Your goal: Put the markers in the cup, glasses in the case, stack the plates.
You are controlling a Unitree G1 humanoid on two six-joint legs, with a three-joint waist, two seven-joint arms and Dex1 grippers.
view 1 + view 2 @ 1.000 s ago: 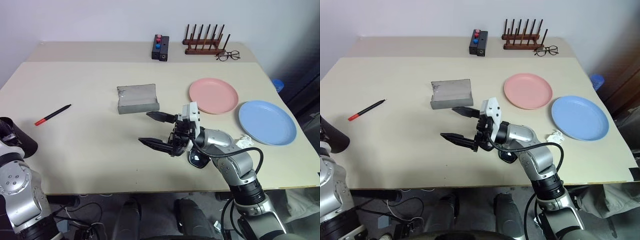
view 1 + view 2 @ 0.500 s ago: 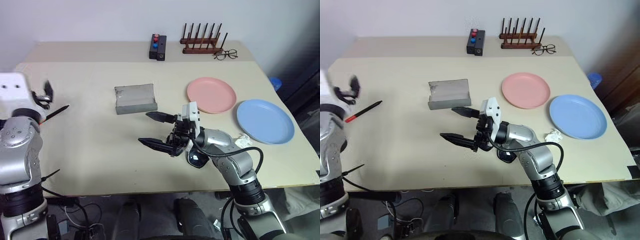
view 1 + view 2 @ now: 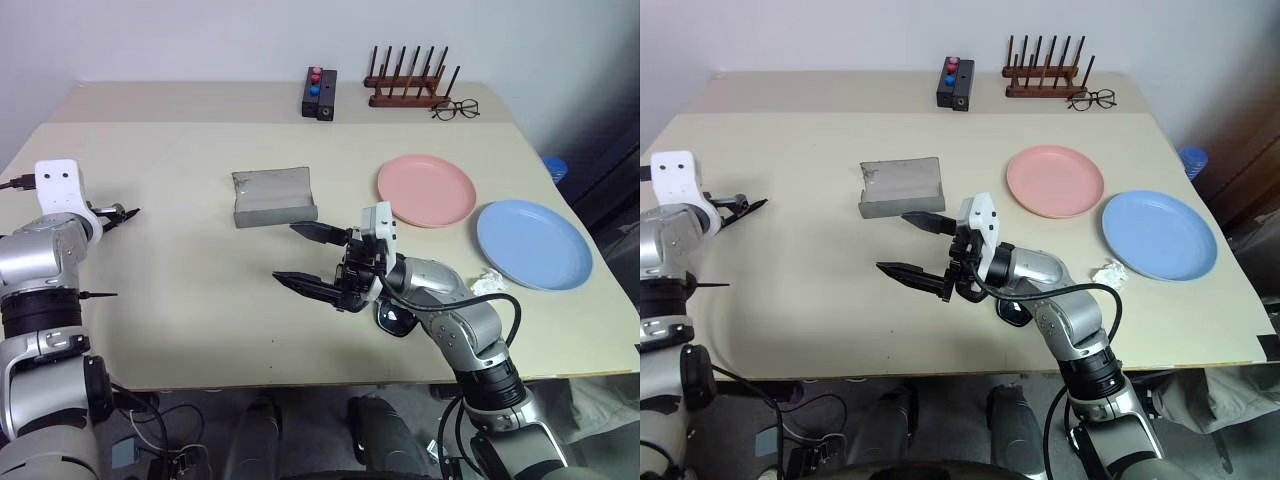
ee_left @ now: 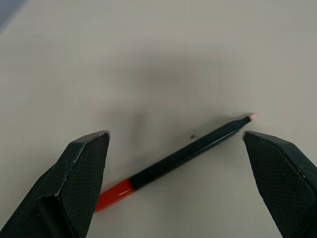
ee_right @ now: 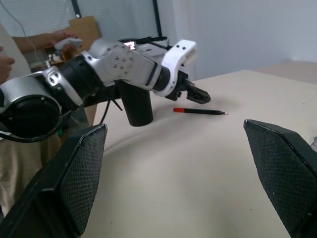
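The red marker, with a long black end, lies flat on the table between the fingers of my open left gripper, which hangs just above it without touching. The same marker lies near the black cup. The grey case stands open at mid table. My right gripper hovers open and empty in front of the case. The black sunglasses lie partly hidden under the right forearm. The pink plate and the blue plate sit side by side at the right.
At the far edge stand a wooden peg rack, wire-rimmed spectacles and a black box with coloured buttons. A crumpled white scrap lies beside the blue plate. A person's hand shows beyond the table.
My left arm has come up from the lower left and swung forward over the red marker, its jaws opening wide. The right arm has kept still.
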